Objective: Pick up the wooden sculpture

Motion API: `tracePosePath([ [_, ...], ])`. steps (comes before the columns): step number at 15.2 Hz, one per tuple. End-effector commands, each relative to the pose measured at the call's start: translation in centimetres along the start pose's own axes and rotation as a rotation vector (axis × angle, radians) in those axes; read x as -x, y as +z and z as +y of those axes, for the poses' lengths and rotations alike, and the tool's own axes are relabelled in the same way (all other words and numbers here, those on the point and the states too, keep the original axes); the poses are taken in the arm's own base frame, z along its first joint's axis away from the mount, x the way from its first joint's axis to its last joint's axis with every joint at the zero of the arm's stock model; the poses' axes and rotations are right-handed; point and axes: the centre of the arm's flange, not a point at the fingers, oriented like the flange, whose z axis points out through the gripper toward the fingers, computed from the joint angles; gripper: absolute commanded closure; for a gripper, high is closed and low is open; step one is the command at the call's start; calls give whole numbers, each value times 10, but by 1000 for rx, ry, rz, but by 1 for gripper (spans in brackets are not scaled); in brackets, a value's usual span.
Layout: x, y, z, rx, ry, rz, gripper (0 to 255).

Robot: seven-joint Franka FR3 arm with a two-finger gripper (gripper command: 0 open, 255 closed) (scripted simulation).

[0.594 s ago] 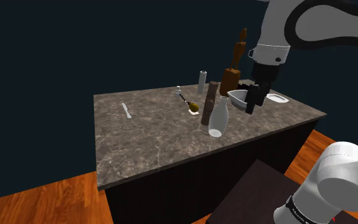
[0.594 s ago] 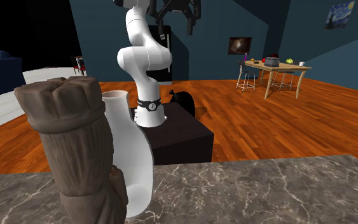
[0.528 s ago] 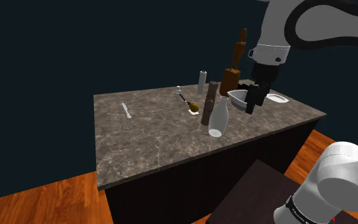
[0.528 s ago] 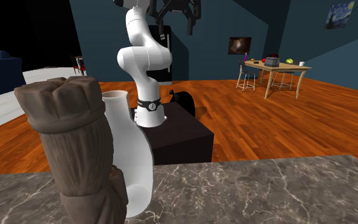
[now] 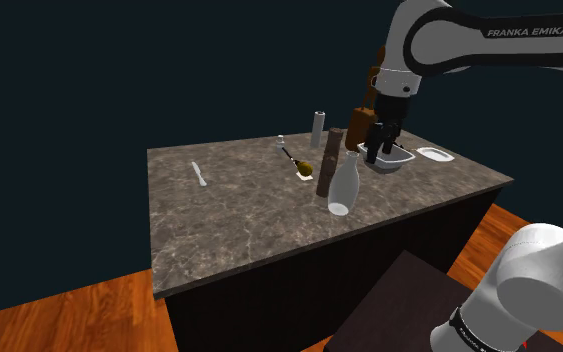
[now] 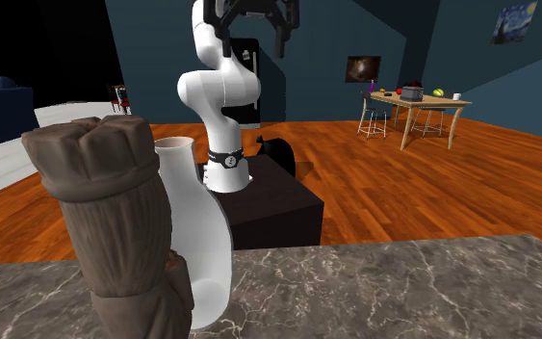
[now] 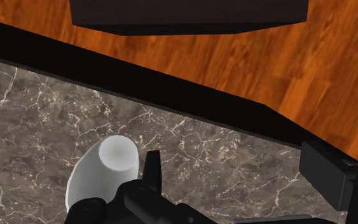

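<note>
The claw (image 5: 381, 147) is released, jaws apart, poised over the marble counter (image 5: 229, 215). The wooden sculpture (image 5: 329, 160) stands upright just beside the white bottle (image 5: 342, 185), at its 11 o'clock and the claw's 8 o'clock in the shoulder view.

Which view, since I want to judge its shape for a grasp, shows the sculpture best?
The second exterior view: the sculpture stands close to the camera, its carved top and side plain, though the bottom edge cuts its base. In the shoulder view the sculpture is small, upright on the counter, the vase partly in front.
</note>
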Motion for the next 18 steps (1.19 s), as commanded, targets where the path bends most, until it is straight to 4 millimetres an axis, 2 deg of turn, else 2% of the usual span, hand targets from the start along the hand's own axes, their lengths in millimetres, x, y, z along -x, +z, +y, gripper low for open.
tracePosePath([
  [1, -19, 2, 17, 0, -3, 4, 0],
  [18, -195, 17, 150, -5, -24, 34, 0],
])
